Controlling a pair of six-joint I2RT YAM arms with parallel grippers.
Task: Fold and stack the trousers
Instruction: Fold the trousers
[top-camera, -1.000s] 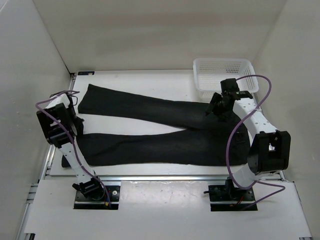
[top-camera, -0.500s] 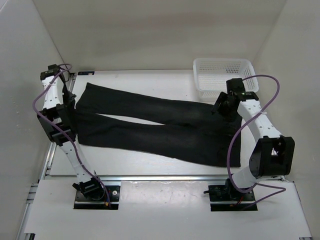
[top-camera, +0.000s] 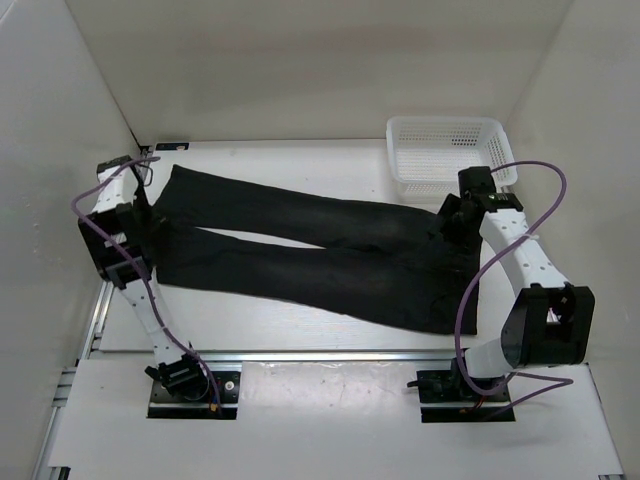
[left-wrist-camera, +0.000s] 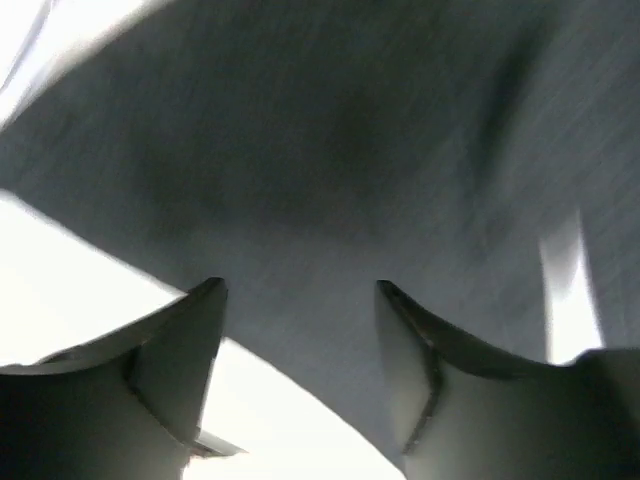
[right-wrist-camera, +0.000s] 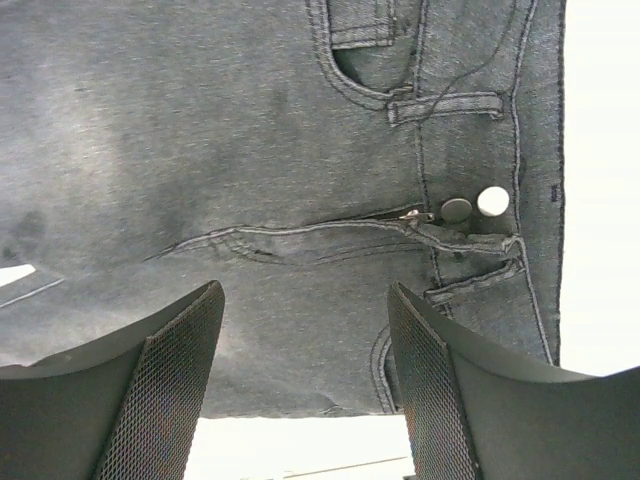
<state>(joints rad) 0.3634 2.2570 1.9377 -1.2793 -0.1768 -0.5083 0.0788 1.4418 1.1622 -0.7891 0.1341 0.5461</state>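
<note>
Trousers (top-camera: 320, 255) spread flat across counter (top-camera: 300, 158), legs to left, waist to right, near leg angled slightly toward near-right. Step judged: laid out, fold not yet begun. Left hand (left-wrist-camera: 300, 300) over leg hems at far left, jaws apart, nothing between them. Right hand (right-wrist-camera: 305, 300) over waistband, jaws wide, empty. Next move prob. needs regrasp at hem + waist, then lift cloth over itself. Fabric soft, dark, fine-weave; fly zip, two round buttons, pocket seams visible. White mesh basket (top-camera: 445, 150) at far right.
</note>
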